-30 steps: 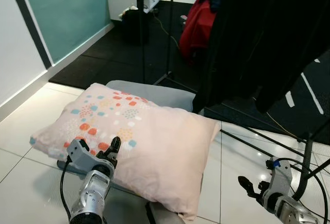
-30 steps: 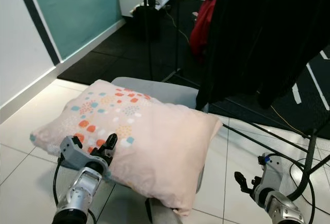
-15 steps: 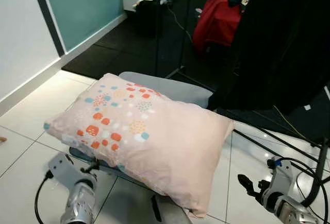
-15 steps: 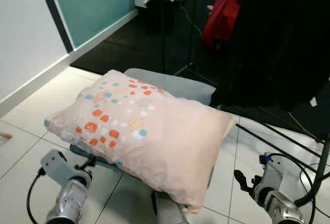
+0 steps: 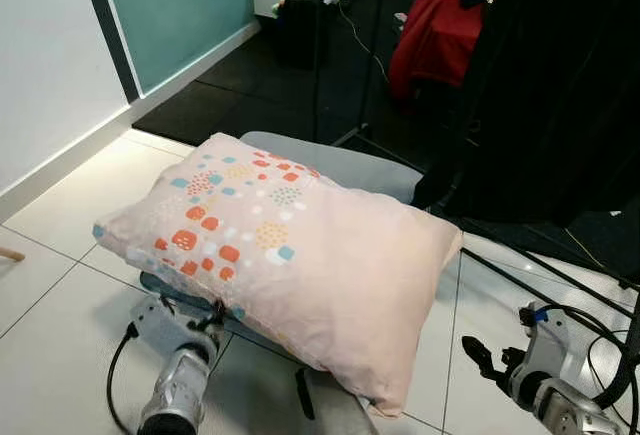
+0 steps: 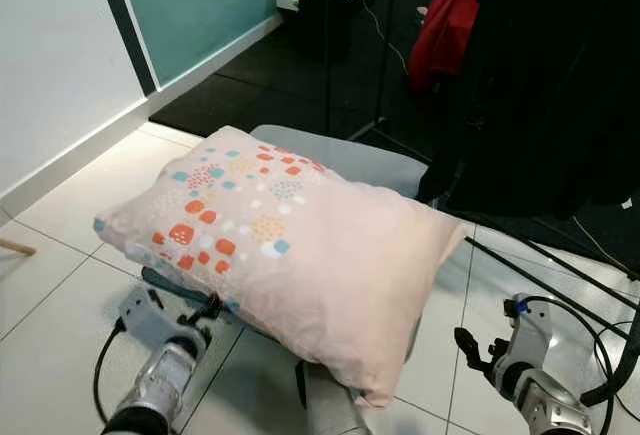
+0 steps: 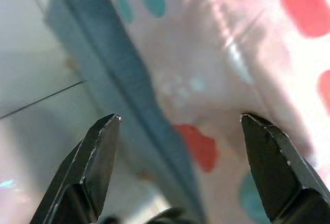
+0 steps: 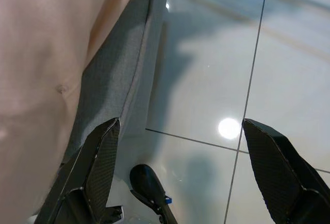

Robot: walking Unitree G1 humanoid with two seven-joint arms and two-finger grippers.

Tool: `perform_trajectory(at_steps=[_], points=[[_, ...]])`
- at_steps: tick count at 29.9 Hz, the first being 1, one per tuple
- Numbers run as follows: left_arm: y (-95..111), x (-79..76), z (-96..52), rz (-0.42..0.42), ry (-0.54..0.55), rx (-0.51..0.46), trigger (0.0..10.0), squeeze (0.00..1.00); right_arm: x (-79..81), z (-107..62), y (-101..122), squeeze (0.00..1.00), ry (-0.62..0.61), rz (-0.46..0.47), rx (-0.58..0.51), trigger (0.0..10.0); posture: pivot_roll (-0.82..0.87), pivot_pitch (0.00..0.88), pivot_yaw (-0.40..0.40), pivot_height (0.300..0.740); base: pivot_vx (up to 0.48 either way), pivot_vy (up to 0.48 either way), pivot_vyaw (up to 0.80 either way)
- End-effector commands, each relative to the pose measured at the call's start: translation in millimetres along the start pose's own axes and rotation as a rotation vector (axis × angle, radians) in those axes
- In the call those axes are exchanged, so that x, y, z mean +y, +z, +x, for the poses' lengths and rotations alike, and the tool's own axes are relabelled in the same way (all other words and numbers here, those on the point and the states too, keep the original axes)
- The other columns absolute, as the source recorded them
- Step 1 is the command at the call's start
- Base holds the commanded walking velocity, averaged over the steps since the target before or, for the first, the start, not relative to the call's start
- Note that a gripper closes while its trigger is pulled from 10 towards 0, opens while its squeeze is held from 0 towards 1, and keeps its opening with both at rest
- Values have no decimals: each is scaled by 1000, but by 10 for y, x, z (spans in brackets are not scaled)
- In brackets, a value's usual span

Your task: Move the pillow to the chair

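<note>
A pale pink pillow [image 5: 300, 250] with orange and teal spots lies across the grey seat of a chair [image 5: 350, 170], overhanging its front and left edges. My left gripper [image 5: 212, 310] sits low at the pillow's near left edge. In the left wrist view its fingers [image 7: 98, 152] stand wide open around the pillow's [image 7: 232, 54] underside and the seat's edge [image 7: 129, 90], holding nothing. My right gripper [image 5: 478, 358] hangs open over the tiles to the right of the chair, with the seat's side [image 8: 121, 95] ahead of it.
A clothes rack with black garments [image 5: 560, 85] and a red one [image 5: 435, 35] stands right behind the chair, and its legs [image 5: 530, 285] run across the floor. Cables [image 5: 600, 335] lie at the right. A teal wall [image 5: 170, 5] is at the left, and white tiles [image 5: 60, 295] lie in front.
The camera has turned a little to the left. My left gripper dropped off the pillow's near edge, swung out left, then came back in low under that edge. The right arm stays still.
</note>
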State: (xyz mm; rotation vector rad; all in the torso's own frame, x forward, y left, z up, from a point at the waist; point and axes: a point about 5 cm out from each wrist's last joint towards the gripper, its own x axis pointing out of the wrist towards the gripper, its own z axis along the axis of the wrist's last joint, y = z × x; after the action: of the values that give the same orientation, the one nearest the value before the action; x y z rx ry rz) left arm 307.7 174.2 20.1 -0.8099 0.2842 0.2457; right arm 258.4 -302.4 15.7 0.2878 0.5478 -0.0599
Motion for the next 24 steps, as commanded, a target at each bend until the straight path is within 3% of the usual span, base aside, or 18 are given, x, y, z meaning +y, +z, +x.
perform_trajectory(at_steps=[1,4,7,14,16,24], points=[[-89,18,-24,-71,-9,15,10000,0,-9,-14,-41,0,-2,15,7,10000,-376,219,-38,530,0,0,0],[-71,-157,16,-246,-134,-23,10000,0,-23,-22,-37,0,-6,15,2,10000,-396,220,-43,530,0,0,0],[-79,-236,30,-302,-182,-26,10000,0,-33,-30,-37,0,-9,15,1,10000,-399,224,-42,530,0,0,0],[-123,-318,39,-358,-245,-4,10000,0,-50,-43,-40,0,-14,17,-1,10000,-409,234,-41,530,0,0,0],[-103,-378,51,-396,-316,-7,10000,0,-60,-57,-44,0,-15,20,-5,10000,-428,246,-39,530,0,0,0],[-72,-499,71,-422,-420,-7,10000,0,-73,-89,-65,0,-17,26,-6,10000,-456,266,-36,530,0,0,0]])
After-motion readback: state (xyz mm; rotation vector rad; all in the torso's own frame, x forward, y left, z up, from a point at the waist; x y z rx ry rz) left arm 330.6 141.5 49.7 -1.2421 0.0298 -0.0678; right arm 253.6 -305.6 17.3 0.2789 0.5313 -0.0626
